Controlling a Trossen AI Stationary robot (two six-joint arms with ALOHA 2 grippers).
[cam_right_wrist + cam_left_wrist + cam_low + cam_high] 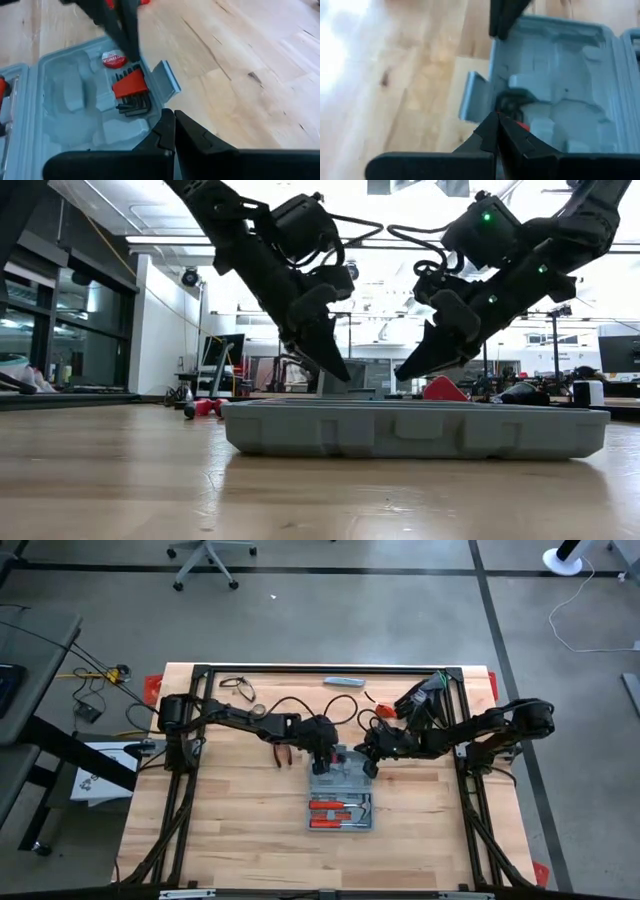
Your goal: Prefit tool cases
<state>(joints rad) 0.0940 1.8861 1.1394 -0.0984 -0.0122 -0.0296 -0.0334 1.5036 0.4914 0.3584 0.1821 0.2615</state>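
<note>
Both arms reach in from their side posts toward the table's middle, elbows bent, wrists angled steeply downward. The left gripper (338,370) has its fingers pressed together into a single point, tip slanting down to the right (as the low view shows it). The right gripper (405,372) mirrors it, fingers likewise together, tip slanting down-left, the two tips near each other.

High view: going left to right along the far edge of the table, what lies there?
Black glasses-like loop → slim grey bar → small red-handled item. Nearer the middle, both shut grippers, left gripper then right gripper, sit over the open tool case.
</note>
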